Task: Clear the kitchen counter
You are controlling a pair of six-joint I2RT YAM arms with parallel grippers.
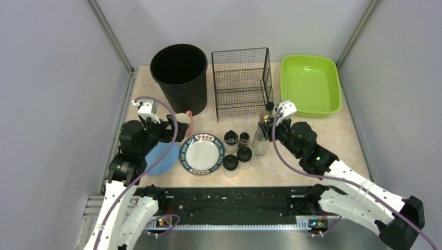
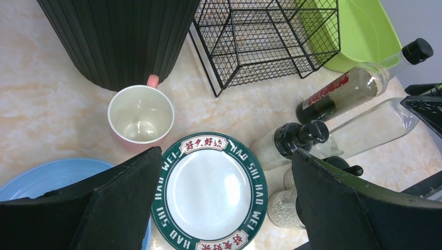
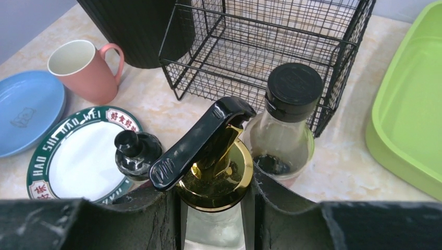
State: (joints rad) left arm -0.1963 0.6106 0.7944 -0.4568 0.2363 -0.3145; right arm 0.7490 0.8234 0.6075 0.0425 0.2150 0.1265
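Beige kitchen counter (image 1: pixel 333 135) cluttered. Right gripper (image 3: pixel 211 203) clamps pump bottle (image 3: pixel 213 174); left gripper (image 2: pixel 225 161) gapes above plate (image 2: pixel 208 195). Next: lift straight up.

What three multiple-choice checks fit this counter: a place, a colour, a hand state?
1. Where is the pink mug?
A) in the green tray
B) on the counter beside the black bin
C) inside the wire rack
2. What colour is the second plate, left of the white plate?
A) blue
B) red
C) yellow
3. How is the left hand?
A) shut on the mug
B) open, holding nothing
C) shut on the white plate
Answers: B, the mug stands by the bin's base. A, it shows blue in all views. B, its fingers are spread wide above the white plate.
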